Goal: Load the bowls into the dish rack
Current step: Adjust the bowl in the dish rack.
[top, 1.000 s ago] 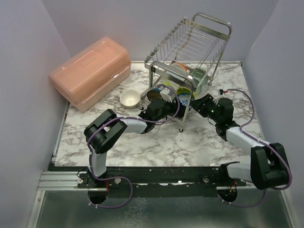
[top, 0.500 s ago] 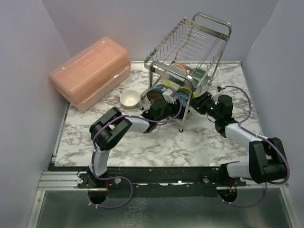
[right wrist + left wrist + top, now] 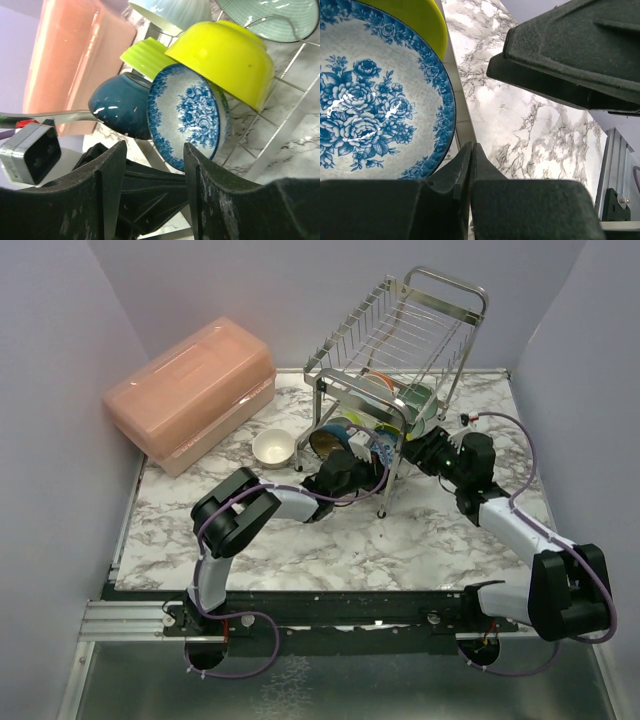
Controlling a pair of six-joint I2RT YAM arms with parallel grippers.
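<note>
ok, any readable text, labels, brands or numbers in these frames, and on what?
None can be read in any view.
The blue-and-white floral bowl carries only a rose pattern, no lettering.
The pink lidded box and the dish rack show no label or brand.

No text, label, brand, number or sign can be read in any of my views. The only marking I register is the blue rose-and-leaf pattern on the blue-and-white bowl, and it contains no characters.
</note>
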